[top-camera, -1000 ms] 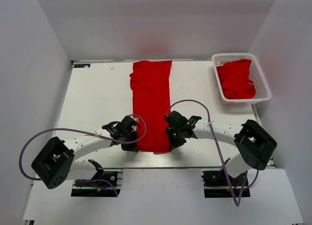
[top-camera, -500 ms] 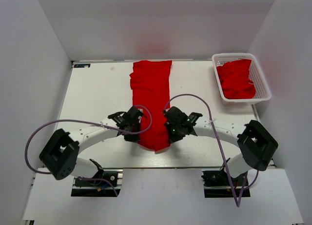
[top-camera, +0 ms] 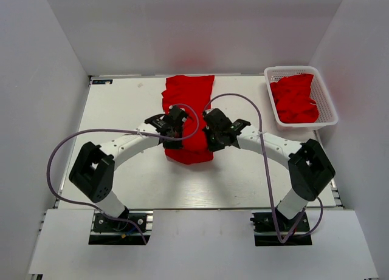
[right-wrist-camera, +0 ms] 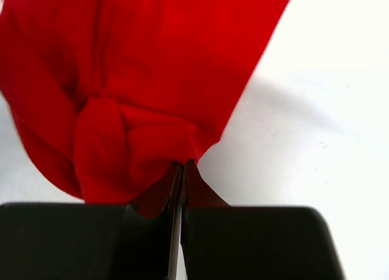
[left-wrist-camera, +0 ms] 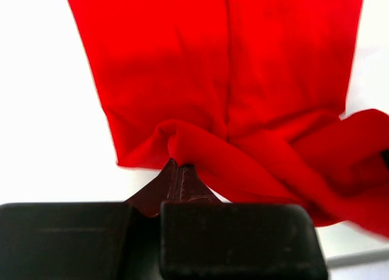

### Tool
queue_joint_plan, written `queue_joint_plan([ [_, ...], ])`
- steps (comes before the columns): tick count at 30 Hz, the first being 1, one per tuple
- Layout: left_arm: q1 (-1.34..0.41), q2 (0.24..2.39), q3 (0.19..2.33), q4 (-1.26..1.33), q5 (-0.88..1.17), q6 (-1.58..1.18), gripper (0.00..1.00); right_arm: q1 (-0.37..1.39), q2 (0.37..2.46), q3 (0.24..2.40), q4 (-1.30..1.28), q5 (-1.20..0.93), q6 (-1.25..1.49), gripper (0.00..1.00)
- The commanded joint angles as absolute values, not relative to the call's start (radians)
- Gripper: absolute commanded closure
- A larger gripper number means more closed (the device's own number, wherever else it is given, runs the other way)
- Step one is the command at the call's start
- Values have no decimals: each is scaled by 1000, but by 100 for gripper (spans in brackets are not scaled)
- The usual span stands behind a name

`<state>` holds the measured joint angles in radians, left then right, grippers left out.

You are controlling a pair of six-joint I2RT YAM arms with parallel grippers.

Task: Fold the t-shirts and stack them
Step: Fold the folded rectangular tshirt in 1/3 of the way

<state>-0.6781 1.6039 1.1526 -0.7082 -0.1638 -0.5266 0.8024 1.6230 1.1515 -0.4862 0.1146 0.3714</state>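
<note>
A red t-shirt (top-camera: 189, 98) lies folded into a long strip down the middle of the white table, its near end lifted and doubled back. My left gripper (top-camera: 172, 133) is shut on the near-left corner of this t-shirt (left-wrist-camera: 243, 79). My right gripper (top-camera: 212, 134) is shut on its near-right corner, where the cloth (right-wrist-camera: 140, 79) bunches above the tips. Both hold the hem a little above the table, over the strip's middle, so that the cloth sags between them. More red t-shirts (top-camera: 295, 98) lie crumpled in the basket.
A white lattice basket (top-camera: 327, 104) stands at the table's far right. Purple cables arch over both arms. White walls close in the table on the left, the back and the right. Bare white table lies on both sides of the strip.
Both grippers have moved away from the near edge toward the far side, carrying the shirt's near hem with them. The strip's near end is now doubled back and the visible length is shorter.
</note>
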Motion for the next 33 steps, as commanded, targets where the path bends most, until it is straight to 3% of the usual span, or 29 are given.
queue_joint_plan([
  [1, -640, 1632, 1236, -713, -219, -505, 100, 766, 1663, 1226, -506, 170, 331, 100],
  [22, -463, 1847, 1515, -641, -241, -446, 100, 620, 1916, 1575, -529, 173, 235, 100],
  [33, -400, 1914, 1551, -577, -209, -399, 100, 584, 2032, 1732, -548, 124, 190, 100],
])
